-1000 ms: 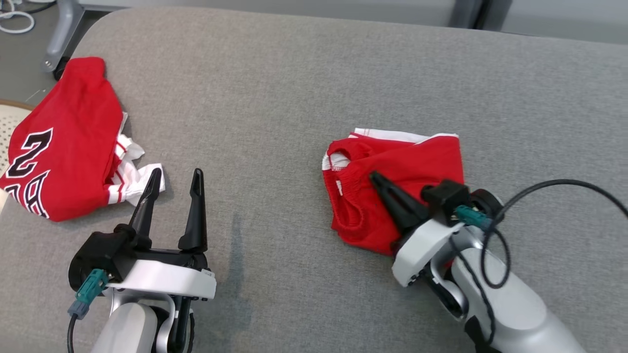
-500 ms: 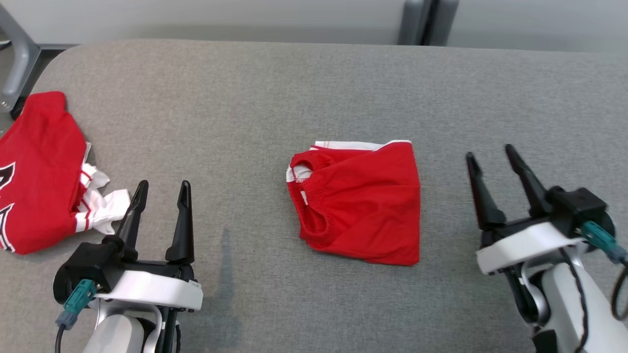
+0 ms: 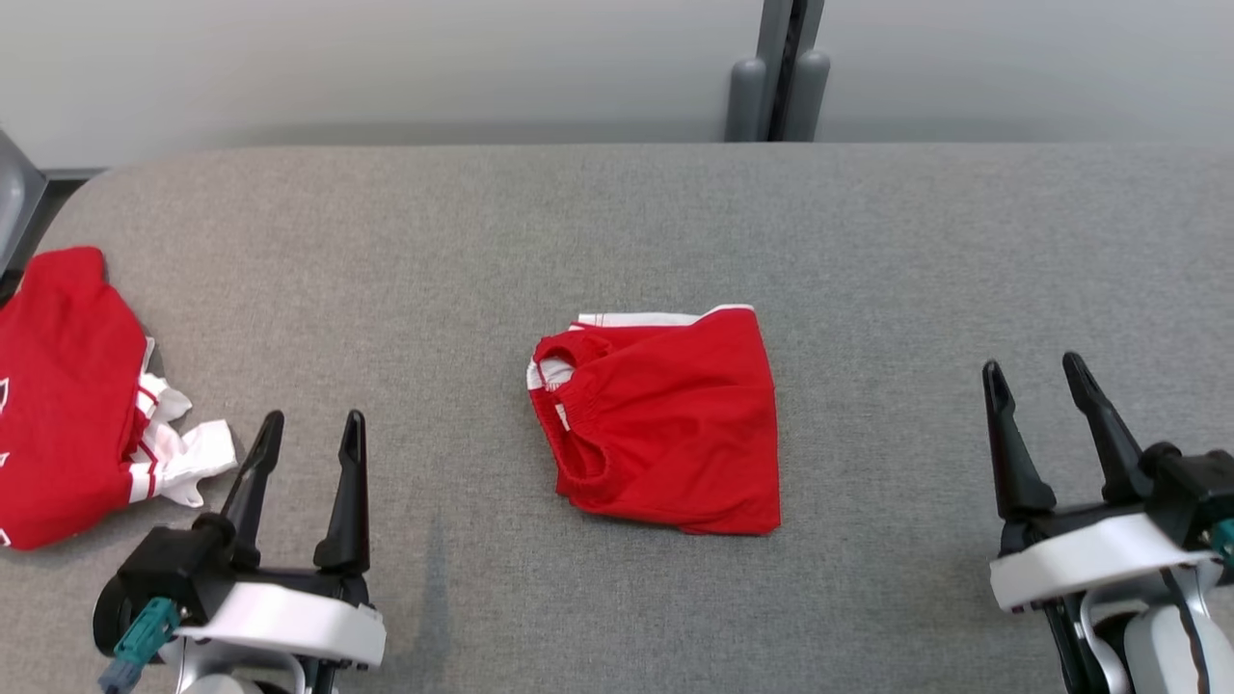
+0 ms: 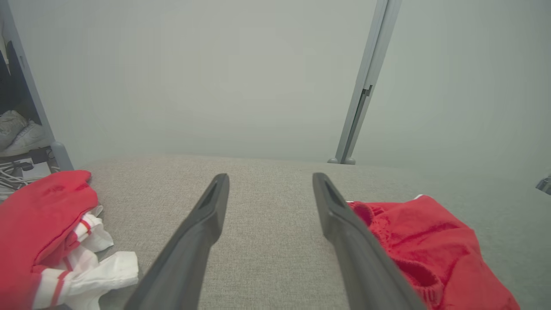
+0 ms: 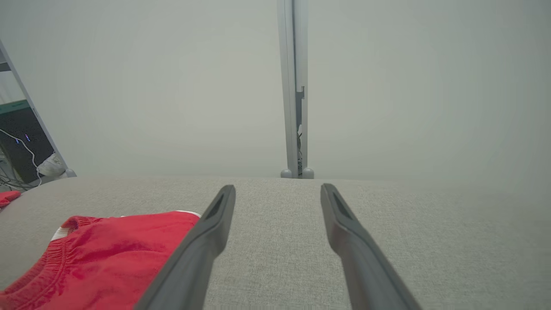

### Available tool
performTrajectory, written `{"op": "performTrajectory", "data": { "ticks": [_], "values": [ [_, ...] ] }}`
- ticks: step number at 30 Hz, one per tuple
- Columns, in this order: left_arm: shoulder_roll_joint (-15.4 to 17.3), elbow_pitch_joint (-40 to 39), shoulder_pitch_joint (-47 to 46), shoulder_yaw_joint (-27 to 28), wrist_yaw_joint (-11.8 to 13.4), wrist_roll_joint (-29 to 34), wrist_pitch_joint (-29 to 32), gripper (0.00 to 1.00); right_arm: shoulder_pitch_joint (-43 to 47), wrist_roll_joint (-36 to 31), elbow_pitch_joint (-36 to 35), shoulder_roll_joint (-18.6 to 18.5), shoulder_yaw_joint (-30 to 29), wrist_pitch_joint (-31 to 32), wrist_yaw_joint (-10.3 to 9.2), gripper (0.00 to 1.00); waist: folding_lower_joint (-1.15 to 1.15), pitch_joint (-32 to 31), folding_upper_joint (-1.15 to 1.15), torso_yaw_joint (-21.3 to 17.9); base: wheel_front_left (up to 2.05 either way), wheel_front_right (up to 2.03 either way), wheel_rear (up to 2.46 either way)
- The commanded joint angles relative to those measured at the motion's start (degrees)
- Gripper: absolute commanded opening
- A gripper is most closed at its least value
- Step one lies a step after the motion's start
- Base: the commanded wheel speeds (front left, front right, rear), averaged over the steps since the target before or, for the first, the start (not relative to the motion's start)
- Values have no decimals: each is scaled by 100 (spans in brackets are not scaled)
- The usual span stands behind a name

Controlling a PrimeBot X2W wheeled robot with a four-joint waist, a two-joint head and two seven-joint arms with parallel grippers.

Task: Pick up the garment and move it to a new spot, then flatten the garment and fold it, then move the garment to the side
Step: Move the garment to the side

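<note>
1. Layout, left to right. A crumpled red jersey [image 3: 67, 405] with white trim lies at the left edge of the worktop [image 3: 434, 241], partly overhanging it. The left gripper [image 3: 310, 416] stands near the front edge, just beside the jersey trim, fingers spread and empty. The garment [image 3: 665, 424], red shorts with a white-trimmed waistband, lies in a compact square at the centre of the worktop, well apart from both grippers. The right gripper [image 3: 1030, 361] stands near the front right corner, fingers spread and empty.

2. Step in hand. The garment appears flattened and folded, and neither gripper touches it. The fold is judged complete, and the move to the side looks outstanding.

3. Next move. One gripper must reach the garment, close on an edge through all layers, and slide or lift it sideways without opening the fold.

4. Count. Garments: two, one folded and one crumpled. Grippers: two. Worktop: one.
</note>
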Motion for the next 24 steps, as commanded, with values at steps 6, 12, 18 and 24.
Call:
{"op": "performTrajectory", "data": {
  "ticks": [6, 12, 18, 24],
  "values": [
    [76, -104, 366, 11, 76, -67, 46, 100, 483, -60, -319, 9, -115, 220, -1, 100, 0, -392, 0, -101, 0, 0, 0],
    [136, -233, 757, 7, 171, -63, 115, 100, 914, -112, -586, 34, -190, 447, -1, 100, 0, -698, 0, -129, 0, 0, 0],
    [234, -358, 994, -54, 228, 23, 178, 100, 1207, -126, -802, 58, -233, 607, -1, 100, 0, -895, 0, -116, 0, 0, 0],
    [256, -421, 1056, -79, 267, 23, 197, 100, 1380, -185, -964, 69, -259, 765, -1, 100, 0, -963, 0, -99, 0, 0, 0]
  ]
}}
